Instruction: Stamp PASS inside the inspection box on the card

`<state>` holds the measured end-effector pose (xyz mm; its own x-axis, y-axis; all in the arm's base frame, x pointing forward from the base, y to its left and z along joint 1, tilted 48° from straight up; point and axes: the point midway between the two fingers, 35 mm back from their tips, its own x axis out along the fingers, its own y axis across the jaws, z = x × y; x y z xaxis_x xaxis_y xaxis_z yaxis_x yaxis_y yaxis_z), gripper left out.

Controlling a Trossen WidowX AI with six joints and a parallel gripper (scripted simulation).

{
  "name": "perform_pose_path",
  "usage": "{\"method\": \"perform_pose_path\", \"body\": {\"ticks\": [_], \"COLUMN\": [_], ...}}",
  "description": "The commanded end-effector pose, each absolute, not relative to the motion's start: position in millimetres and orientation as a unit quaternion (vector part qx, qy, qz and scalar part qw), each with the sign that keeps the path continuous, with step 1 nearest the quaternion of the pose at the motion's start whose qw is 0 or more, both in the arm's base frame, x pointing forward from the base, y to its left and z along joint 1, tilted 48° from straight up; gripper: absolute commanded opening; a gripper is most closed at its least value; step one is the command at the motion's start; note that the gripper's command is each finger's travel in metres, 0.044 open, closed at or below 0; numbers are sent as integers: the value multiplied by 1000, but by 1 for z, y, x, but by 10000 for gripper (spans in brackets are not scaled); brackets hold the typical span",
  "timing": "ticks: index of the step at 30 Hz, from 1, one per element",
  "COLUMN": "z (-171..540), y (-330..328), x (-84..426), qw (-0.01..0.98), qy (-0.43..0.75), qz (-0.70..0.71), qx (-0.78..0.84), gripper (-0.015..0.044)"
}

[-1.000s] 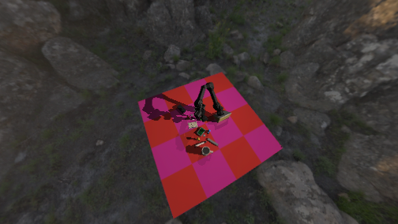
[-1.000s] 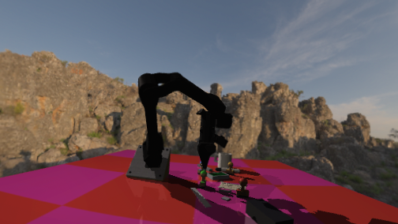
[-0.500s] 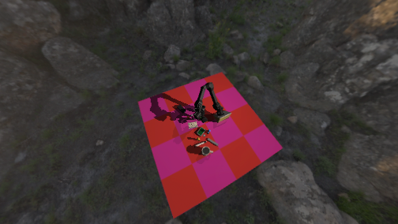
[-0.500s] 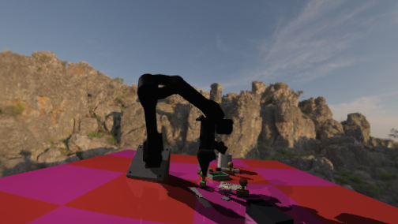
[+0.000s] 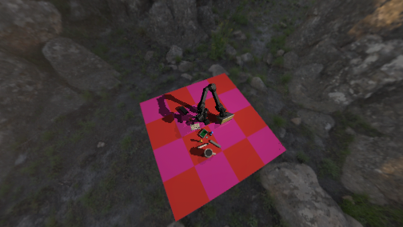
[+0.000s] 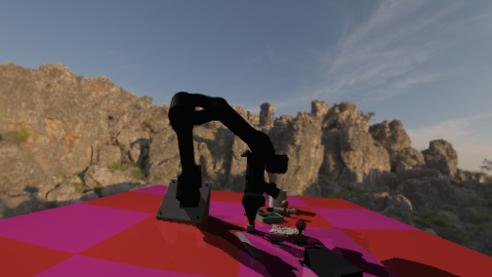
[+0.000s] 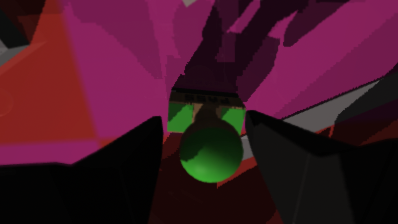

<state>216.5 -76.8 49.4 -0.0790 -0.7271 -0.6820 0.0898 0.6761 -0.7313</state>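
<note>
Outdoor rocky ground; cliffs (image 6: 303, 146), boulders (image 5: 292, 192), grass (image 5: 217, 44) and open sky (image 6: 244, 44) show it

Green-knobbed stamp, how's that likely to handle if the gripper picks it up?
The stamp looks stiff, probably wood or plastic. Its round, shiny knob could slip or swivel between the fingers. Pushed up high, it might tip over its small block base.
</note>
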Motion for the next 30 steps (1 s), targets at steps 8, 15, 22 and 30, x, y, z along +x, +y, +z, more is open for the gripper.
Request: {"method": "perform_pose_path", "body": {"ticks": [8, 15, 22, 30], "z": [47, 47, 48, 50], "y": [-80, -80, -79, -76], "x": [216, 216, 216, 217], "qw": [634, 634, 634, 634], "qy": [659, 659, 659, 658], "qz": [-323, -323, -323, -323], "qx": [-243, -243, -244, -244], "gripper": [185, 138, 0, 0]}}
